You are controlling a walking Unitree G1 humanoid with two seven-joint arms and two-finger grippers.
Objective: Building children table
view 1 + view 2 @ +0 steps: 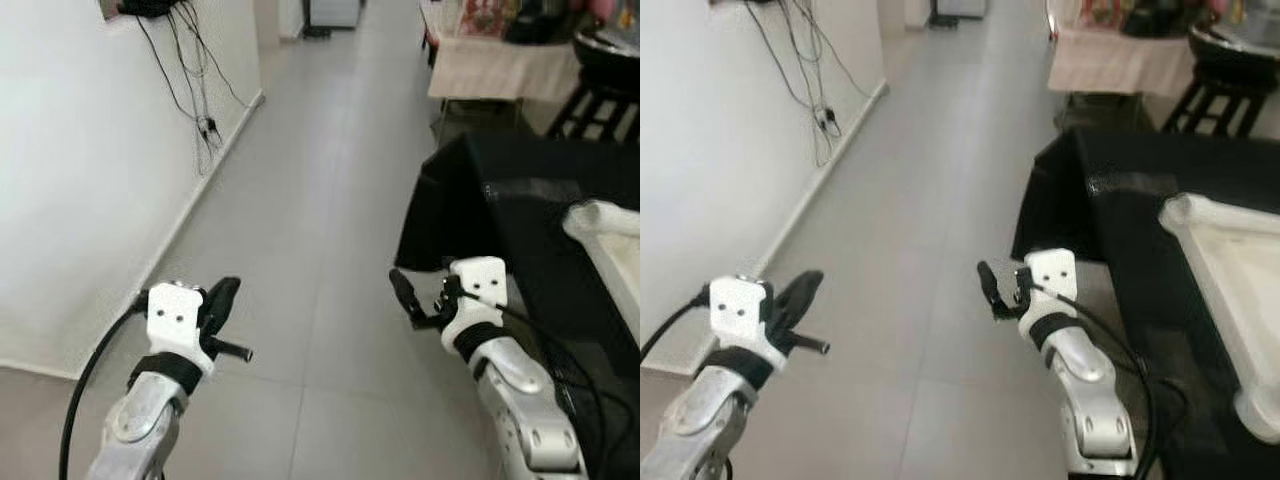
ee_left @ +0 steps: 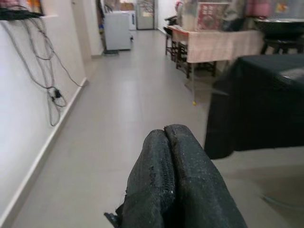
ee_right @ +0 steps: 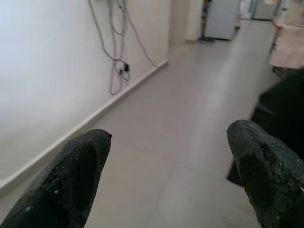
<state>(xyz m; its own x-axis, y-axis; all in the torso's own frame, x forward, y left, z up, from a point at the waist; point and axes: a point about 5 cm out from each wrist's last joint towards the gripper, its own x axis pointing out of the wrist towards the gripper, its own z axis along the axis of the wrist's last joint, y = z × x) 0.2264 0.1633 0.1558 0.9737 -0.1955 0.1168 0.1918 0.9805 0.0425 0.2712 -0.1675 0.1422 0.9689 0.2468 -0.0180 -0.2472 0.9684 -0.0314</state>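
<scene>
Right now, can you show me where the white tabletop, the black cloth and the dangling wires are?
white tabletop (image 1: 1230, 265): right eye view, on its flat surface.
black cloth (image 1: 520, 170): left eye view, on its top.
dangling wires (image 1: 200, 95): left eye view, on the hanging strands.

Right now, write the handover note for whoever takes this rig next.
Left gripper: shut, empty, held out over the grey floor near the white wall.
Right gripper: open, empty, held beside the black-draped table.
Job's things: a white table piece lies on the black cloth, at the robot's right; neither gripper touches it.
Done: no assembly can be seen.
Left: likely turn right to the white piece, take hold of it and start building.
</scene>
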